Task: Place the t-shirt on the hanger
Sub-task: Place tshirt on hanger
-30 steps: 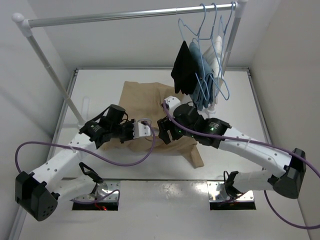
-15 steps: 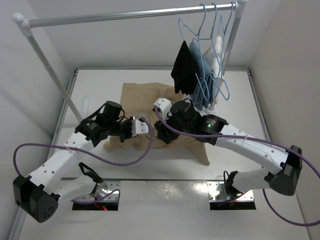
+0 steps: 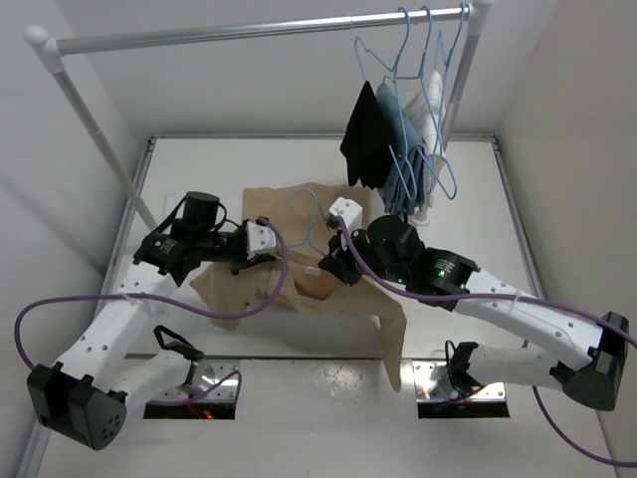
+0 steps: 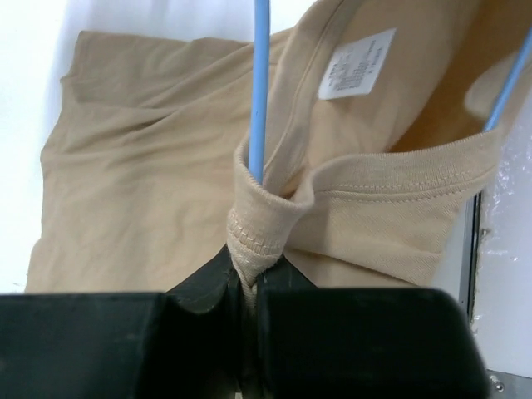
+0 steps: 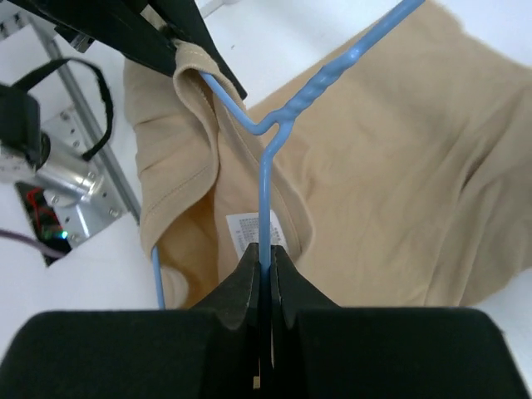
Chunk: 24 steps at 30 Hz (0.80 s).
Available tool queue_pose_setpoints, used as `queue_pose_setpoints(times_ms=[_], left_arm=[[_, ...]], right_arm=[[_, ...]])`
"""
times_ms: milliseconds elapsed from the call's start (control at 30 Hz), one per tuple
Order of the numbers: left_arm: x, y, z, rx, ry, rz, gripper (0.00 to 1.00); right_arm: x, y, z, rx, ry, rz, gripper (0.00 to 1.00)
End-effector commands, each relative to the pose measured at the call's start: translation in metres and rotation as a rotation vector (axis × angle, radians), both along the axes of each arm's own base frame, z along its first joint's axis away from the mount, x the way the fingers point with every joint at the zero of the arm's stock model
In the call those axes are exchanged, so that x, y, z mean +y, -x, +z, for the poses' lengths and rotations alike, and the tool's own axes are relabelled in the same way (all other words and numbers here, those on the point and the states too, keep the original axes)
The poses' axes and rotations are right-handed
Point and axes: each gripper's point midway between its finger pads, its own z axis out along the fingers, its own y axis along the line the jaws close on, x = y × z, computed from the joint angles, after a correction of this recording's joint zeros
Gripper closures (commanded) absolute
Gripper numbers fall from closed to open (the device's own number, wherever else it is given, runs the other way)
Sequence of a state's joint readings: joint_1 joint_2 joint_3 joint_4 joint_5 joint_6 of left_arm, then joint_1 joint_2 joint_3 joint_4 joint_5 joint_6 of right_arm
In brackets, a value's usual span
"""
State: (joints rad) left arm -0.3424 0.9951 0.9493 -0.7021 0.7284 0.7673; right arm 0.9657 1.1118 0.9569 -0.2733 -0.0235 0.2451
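Noted at centre left of the overhead view: left gripper, pinched narrow on the collar of the t-shirt. Confirmed in the left wrist view: ribbed collar edge bunched between the black fingers, one wire of the hanger running down into the fold just above the pinch.

Found inside the neck, upper right of that view: white label with several lines of grey print, too small to read. No brand legible.

Located at centre of the overhead view, over the white table: tan t-shirt draped between the two grippers, one end trailing towards lower centre of frame. Pale-blue hanger partly inside the neck opening, twisted stem outside the cloth.

Noted just right of centre: right gripper, closed tight on a shoulder wire of the hanger, below the twist as seen in the right wrist view. Label just beside the fingertips there, print again unreadable.

Recorded at upper right: rail carrying further blue hangers with a black garment, a blue garment and a white garment.
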Motion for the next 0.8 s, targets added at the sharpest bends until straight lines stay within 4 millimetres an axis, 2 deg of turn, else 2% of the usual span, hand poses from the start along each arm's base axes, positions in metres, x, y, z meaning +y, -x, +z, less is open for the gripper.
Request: queue_pose_setpoints(times_ms=[0,33,67,100,133,167,200,300,333,367,400,467,500,533,600,633,733,767], left_arm=[[0.047,-0.040,-0.005,0.015,-0.093,0.230,0.98],[0.049,-0.044,-0.004,0.036,-0.086,0.252,0.95],[0.050,-0.050,0.002,0.032,-0.078,0.267,0.88],[0.053,-0.055,0.001,0.042,-0.081,0.279,0.82],[0.053,-0.055,0.005,0.045,-0.076,0.284,0.75],[0.049,-0.054,0.005,0.065,-0.067,0.267,0.70],[0.047,-0.056,0.016,0.042,-0.050,0.259,0.58],[0.042,-0.059,0.039,0.034,0.000,0.272,0.42],[0.044,-0.060,0.044,0.063,0.027,0.313,0.39],[0.045,-0.064,0.050,0.058,0.039,0.345,0.39],[0.054,-0.072,0.062,0.039,0.058,0.393,0.32],[0.058,-0.078,0.074,0.050,0.093,0.463,0.20],[0.064,-0.084,0.085,0.018,0.099,0.497,0.00],[0.066,-0.085,0.089,0.021,0.109,0.520,0.00],[0.071,-0.088,0.102,-0.008,0.120,0.566,0.00],[0.073,-0.086,0.109,-0.017,0.132,0.582,0.00],[0.078,-0.085,0.124,-0.045,0.170,0.643,0.00],[0.082,-0.082,0.133,-0.068,0.188,0.672,0.00]], right_arm=[[-0.028,-0.010,0.017,-0.019,0.035,-0.126,1.00],[-0.030,-0.014,0.017,-0.024,0.049,-0.149,1.00],[-0.031,-0.016,0.020,-0.035,0.056,-0.153,1.00],[-0.032,-0.019,0.026,-0.048,0.050,-0.170,1.00],[-0.033,-0.019,0.026,-0.057,0.057,-0.164,1.00],[-0.030,-0.023,0.035,-0.071,0.041,-0.173,1.00],[-0.030,-0.026,0.040,-0.082,0.033,-0.185,1.00],[-0.023,-0.037,0.060,-0.127,0.031,-0.210,1.00],[-0.020,-0.040,0.076,-0.158,0.013,-0.213,1.00],[-0.018,-0.045,0.079,-0.172,0.023,-0.226,1.00],[-0.019,-0.049,0.085,-0.197,0.030,-0.248,1.00],[-0.021,-0.057,0.104,-0.249,0.038,-0.269,1.00],[-0.017,-0.061,0.104,-0.265,0.059,-0.281,1.00],[-0.020,-0.067,0.117,-0.299,0.065,-0.300,1.00],[-0.016,-0.071,0.125,-0.326,0.076,-0.309,1.00],[-0.008,-0.075,0.137,-0.350,0.057,-0.315,1.00],[-0.013,-0.087,0.168,-0.424,0.012,-0.410,1.00],[-0.016,-0.097,0.168,-0.451,0.050,-0.462,1.00]])
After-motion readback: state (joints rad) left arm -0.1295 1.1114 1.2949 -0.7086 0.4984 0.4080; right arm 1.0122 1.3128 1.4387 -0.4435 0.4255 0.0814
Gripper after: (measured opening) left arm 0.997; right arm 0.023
